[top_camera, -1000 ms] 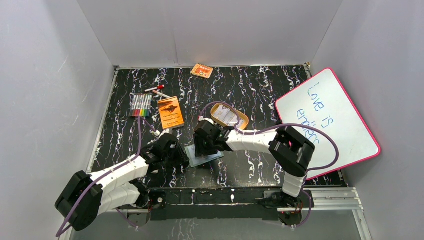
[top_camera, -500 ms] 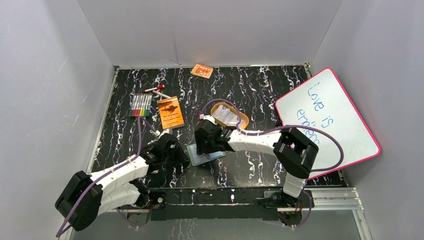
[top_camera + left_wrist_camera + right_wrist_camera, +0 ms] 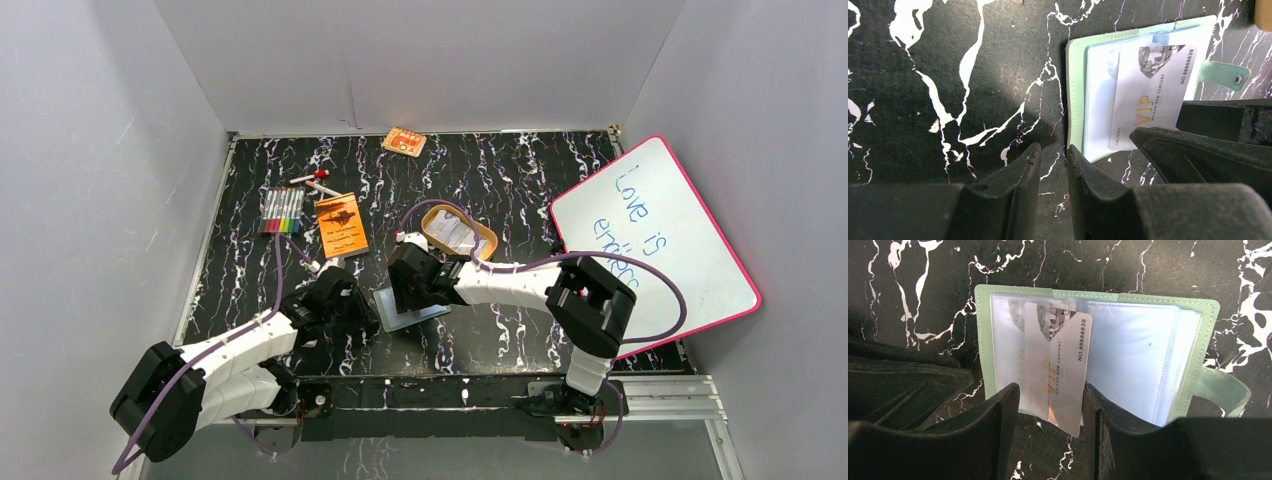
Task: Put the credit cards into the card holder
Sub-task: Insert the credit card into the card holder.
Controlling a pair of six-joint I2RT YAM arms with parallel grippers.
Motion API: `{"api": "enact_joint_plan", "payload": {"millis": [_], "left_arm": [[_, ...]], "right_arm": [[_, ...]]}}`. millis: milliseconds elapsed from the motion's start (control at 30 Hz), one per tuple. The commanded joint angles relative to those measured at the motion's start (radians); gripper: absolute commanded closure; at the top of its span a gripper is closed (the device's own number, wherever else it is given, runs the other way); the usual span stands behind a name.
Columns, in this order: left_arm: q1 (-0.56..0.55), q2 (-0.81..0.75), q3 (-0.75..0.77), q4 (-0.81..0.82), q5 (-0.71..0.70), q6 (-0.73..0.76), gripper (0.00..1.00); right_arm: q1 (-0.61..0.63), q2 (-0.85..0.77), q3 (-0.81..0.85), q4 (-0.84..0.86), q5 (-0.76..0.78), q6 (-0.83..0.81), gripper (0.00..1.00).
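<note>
Right elbow has drifted outward; right tool touches a credit card half in the card holder; left tool barely parted, empty.

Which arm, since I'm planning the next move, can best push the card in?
Right. The right end effector touches the credit card, half-seated in the card holder; the left end effector is empty beside the holder's edge.

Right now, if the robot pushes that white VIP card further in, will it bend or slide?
The credit card is probably stiff: it juts flat and straight from its sleeve. It likely slides easily, since the clear sleeves of the card holder look smooth.
</note>
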Motion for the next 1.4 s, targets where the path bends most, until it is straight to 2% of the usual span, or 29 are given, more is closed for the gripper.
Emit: {"api": "enact_joint_plan", "payload": {"millis": [0, 500, 1000, 1367], "left_arm": [[-0.002, -0.008, -0.009, 0.009, -0.005, -0.005, 0.76], [-0.003, -0.007, -0.007, 0.007, -0.002, 0.002, 0.76], [-0.002, -0.036, 0.004, -0.037, -0.035, 0.008, 0.76], [-0.002, -0.049, 0.001, -0.041, -0.044, 0.005, 0.76]], "right_arm": [[0.012, 0.001, 0.056, 0.031, -0.018, -0.017, 0.43], [0.031, 0.073, 0.099, 0.055, -0.122, -0.046, 0.44], [0.015, 0.01, 0.098, 0.023, -0.035, -0.037, 0.42], [-0.04, 0.02, 0.055, 0.095, -0.082, 0.011, 0.41]]}}
